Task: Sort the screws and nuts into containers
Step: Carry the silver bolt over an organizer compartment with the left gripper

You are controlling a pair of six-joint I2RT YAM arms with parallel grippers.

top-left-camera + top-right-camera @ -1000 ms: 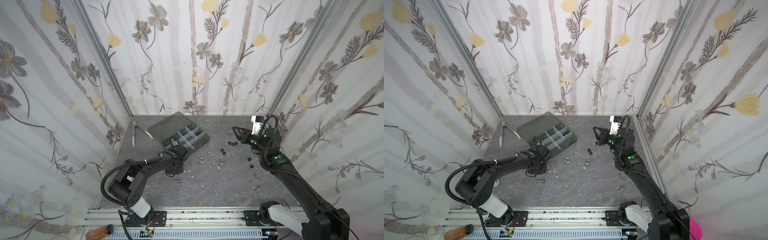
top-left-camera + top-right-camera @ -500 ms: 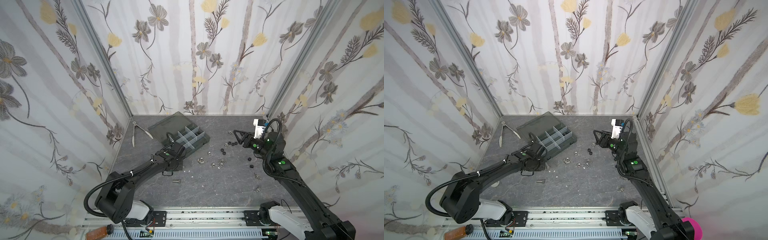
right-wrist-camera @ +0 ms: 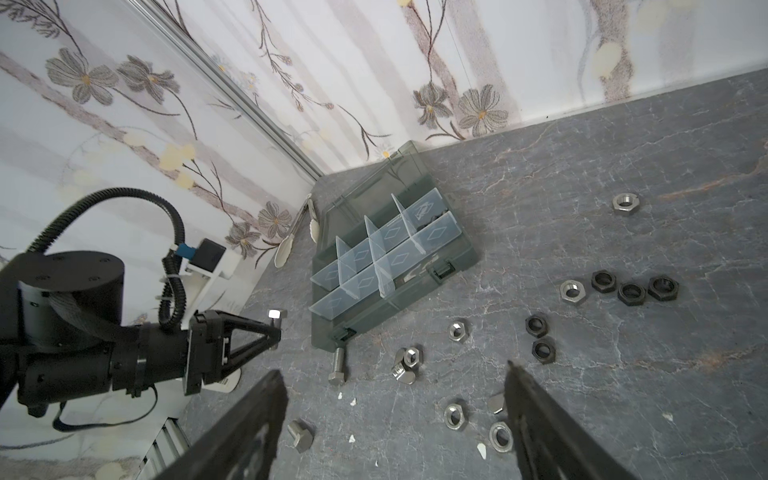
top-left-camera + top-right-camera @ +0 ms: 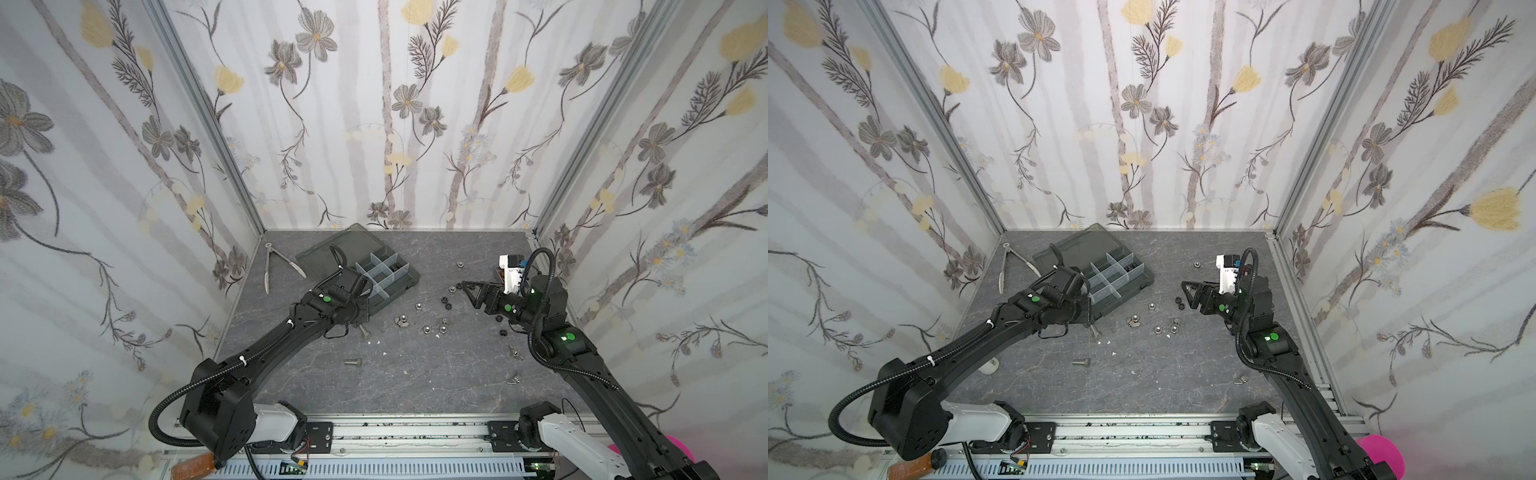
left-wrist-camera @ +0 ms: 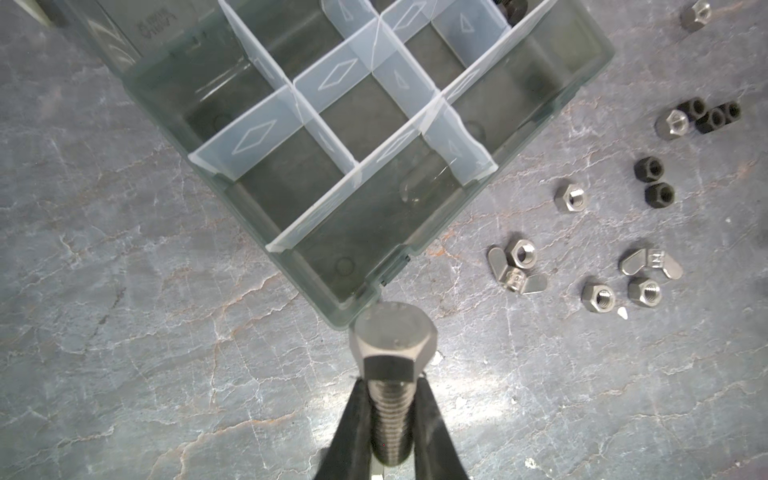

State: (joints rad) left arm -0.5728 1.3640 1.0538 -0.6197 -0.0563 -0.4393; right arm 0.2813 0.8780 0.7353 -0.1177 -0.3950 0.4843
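While left gripper (image 5: 390, 386) clamps a screw (image 5: 392, 340) by its shank just short of the near corner of the box (image 3: 399, 306) and right gripper (image 3: 392, 370) hangs agape over nuts (image 3: 456, 415), clear the rim, centre on the nearest cell (image 5: 357, 237), release low.

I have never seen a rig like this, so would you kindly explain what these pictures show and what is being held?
This is a two-armed robot: a left arm and a right arm working on a grey table. Two pictures come from a camera head above and show nearly the same scene. The other two come from a small camera on each arm's wrist.

On the table lie an open organizer box with divided compartments, scattered hex nuts, a few loose screws and metal tongs.

The left fingers are shut on a silver screw, held close to the box. The right fingers are open and hold nothing, with nuts below them.
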